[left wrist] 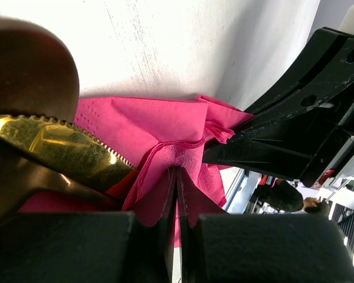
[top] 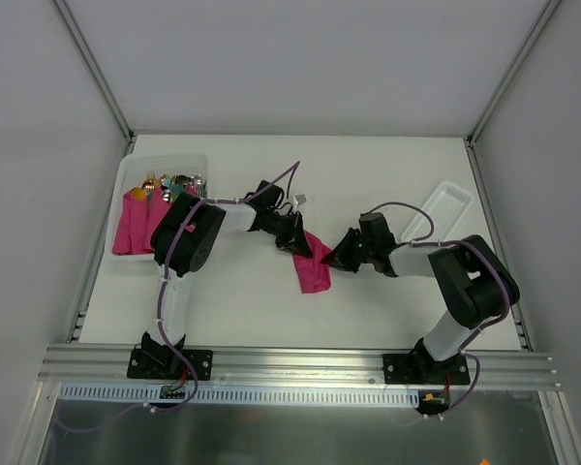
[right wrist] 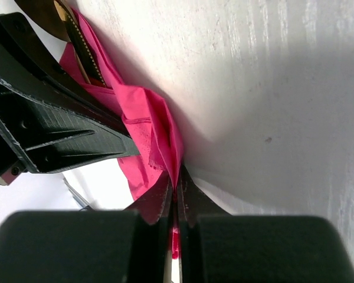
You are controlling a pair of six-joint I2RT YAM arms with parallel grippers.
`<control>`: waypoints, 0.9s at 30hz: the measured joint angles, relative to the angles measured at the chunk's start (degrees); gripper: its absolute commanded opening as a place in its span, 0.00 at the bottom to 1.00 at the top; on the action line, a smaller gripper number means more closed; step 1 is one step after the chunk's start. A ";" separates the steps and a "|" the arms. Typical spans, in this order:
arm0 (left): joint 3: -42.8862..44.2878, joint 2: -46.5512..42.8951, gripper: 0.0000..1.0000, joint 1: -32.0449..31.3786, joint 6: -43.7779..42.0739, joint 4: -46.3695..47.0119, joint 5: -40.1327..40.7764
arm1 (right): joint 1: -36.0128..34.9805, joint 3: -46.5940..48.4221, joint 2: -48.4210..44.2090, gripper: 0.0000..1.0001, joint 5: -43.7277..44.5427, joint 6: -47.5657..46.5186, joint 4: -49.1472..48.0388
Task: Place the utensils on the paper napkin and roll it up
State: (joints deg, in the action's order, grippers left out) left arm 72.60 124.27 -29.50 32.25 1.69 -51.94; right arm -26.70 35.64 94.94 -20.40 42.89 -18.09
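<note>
The magenta paper napkin (top: 312, 266) lies crumpled at the table's middle, between the two grippers. My left gripper (top: 296, 239) is shut on its upper edge; in the left wrist view the jaws pinch a fold of the napkin (left wrist: 177, 154). My right gripper (top: 335, 260) is shut on its right edge, which shows in the right wrist view (right wrist: 159, 132). A gold utensil (left wrist: 59, 144) with a serrated edge lies in the napkin, close to the left jaws, and shows again in the right wrist view (right wrist: 76, 35). The rest of the gold set is partly hidden.
A clear bin (top: 136, 174) at the back left holds pink napkin bundles (top: 136, 223) with mixed cutlery tips. A white ridged tray (top: 443, 208) lies at the back right. Metal frame posts bound the table's sides.
</note>
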 measured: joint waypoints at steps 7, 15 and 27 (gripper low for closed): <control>0.00 0.00 0.00 0.37 -0.07 0.15 -0.31 | 0.42 -1.01 0.81 0.00 -0.52 2.95 -2.75; -1.33 -2.47 0.00 0.37 -0.09 0.61 -1.38 | 0.96 -3.48 0.81 0.00 -0.63 6.16 -6.69; -4.57 -5.60 0.00 0.37 1.33 3.04 -4.02 | 2.75 -7.08 0.26 0.00 -0.92 9.92 -11.32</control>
State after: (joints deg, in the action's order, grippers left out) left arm 68.03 118.67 -29.12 33.58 4.73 -55.96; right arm -23.94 28.56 95.20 -21.32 52.82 -29.41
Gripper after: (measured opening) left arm 0.006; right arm 0.016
